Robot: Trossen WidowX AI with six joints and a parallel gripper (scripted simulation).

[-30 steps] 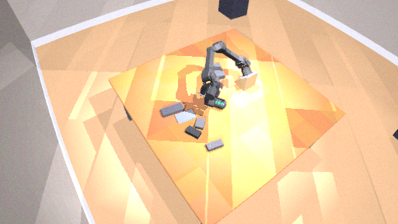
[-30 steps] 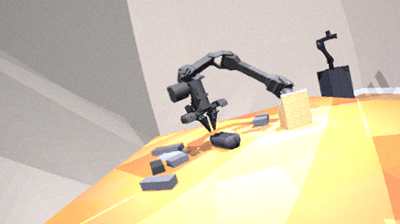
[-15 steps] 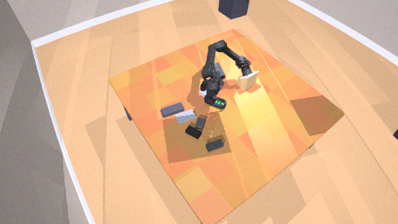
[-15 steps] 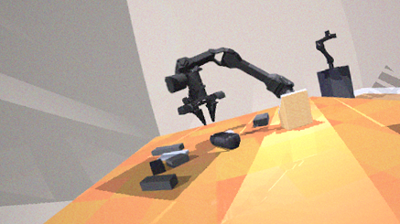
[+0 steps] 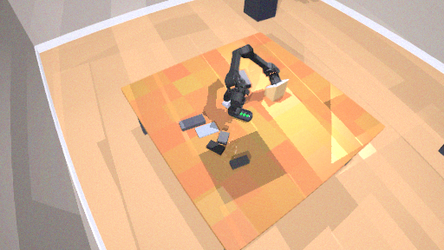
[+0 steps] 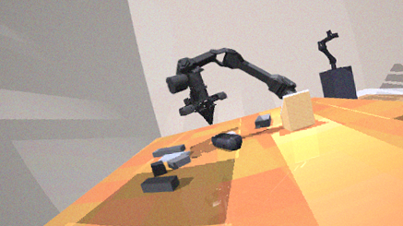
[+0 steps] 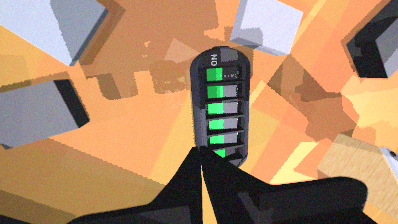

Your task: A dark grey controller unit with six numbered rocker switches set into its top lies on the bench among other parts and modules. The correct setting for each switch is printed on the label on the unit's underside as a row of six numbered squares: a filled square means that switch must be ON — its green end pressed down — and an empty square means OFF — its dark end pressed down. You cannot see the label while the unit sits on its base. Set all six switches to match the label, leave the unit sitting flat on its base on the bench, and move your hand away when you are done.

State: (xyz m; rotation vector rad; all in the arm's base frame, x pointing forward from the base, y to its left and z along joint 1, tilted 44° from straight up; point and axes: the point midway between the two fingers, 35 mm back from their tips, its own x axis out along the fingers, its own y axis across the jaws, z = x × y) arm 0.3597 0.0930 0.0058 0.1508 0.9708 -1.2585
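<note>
The dark grey controller unit (image 5: 242,116) (image 6: 227,142) (image 7: 223,107) lies on the bench with its switches facing up. In the wrist view it runs upright, with ON printed near its far end. All six switches show green on the left; several have grey right halves, and the nearest is partly covered by the fingers. I cannot tell for certain which ends are pressed down. The label underneath is hidden. My gripper (image 6: 211,122) (image 7: 198,151) is shut and empty. Its tips point down above the bench, and overlap the unit's near left edge in the wrist view; the exterior view shows them higher than the unit.
A wooden block (image 5: 275,92) (image 6: 299,111) stands right of the unit. A long grey module (image 5: 192,121) (image 6: 168,150), a pale plate (image 5: 206,129), a grey block (image 5: 223,137), a black block (image 5: 215,148) and a dark block (image 5: 239,162) (image 6: 160,185) lie to the other side. A pale box (image 7: 270,22) is near the unit's far end.
</note>
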